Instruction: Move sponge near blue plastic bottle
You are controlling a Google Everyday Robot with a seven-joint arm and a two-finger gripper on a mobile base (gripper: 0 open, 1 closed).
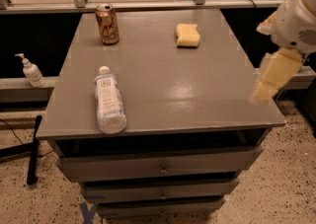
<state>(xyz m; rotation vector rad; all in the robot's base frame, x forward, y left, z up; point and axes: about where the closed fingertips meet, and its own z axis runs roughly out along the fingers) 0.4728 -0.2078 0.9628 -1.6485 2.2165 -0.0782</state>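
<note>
Fingers (274, 76) apart, gripper (263, 59) beside table's (168, 90) right edge; bottle (108, 100) lies cap (103, 70) rearward.

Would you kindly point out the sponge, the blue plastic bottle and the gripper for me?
sponge (187, 35): camera view, middle of its top face.
blue plastic bottle (108, 100): camera view, on its label, mid-body.
gripper (266, 86): camera view, its cream-yellow end, beyond the right edge of the table (168, 85).

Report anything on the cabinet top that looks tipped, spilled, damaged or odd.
The blue plastic bottle lies on its side near the front left edge, while the can stands upright. No spill or damage shows. The sponge lies flat at the back; the gripper hangs off the right edge.
</note>
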